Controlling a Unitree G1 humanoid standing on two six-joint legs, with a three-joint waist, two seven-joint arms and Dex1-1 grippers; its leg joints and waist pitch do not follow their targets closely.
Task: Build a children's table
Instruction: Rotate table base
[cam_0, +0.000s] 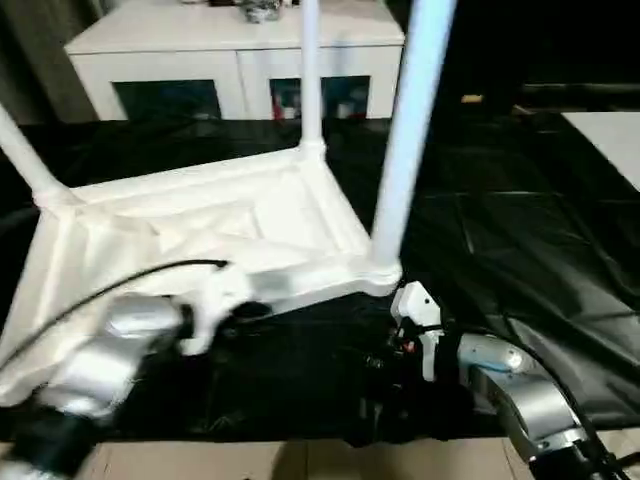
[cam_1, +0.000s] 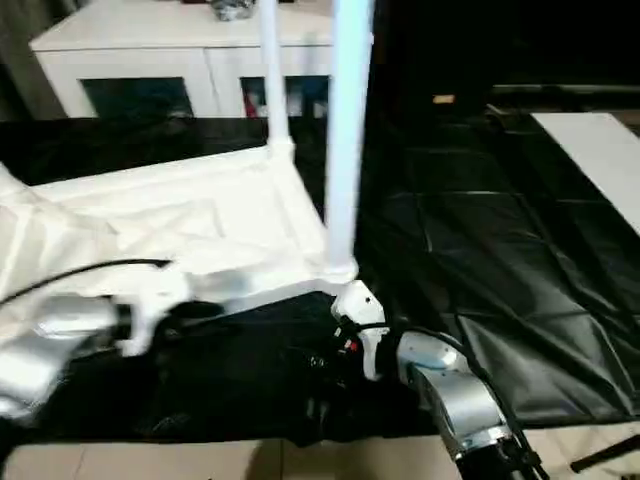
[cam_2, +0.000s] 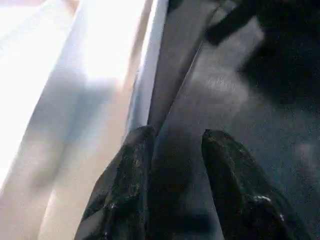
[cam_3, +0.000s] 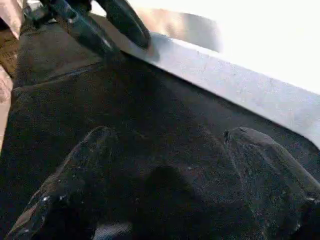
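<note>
The children's table lies upside down on a black sheet, its white ribbed tabletop (cam_0: 200, 215) facing up. Three white legs stand in its corner sockets: one at the near right (cam_0: 410, 130), one at the back right (cam_0: 310, 80), one at the far left (cam_0: 25, 155). My left gripper (cam_2: 175, 137) is at the tabletop's near rim, its fingers (cam_2: 130, 165) apart with only the dark sheet between them. My right gripper (cam_3: 167, 132) hangs open over the sheet just in front of the near right corner, pointing at the rim (cam_3: 240, 80).
A white cabinet (cam_0: 240, 60) with glass doors stands behind the table. The black sheet (cam_0: 520, 250) spreads to the right, with a white board (cam_0: 610, 135) at its far right edge. Beige floor (cam_0: 250, 460) shows along the near edge.
</note>
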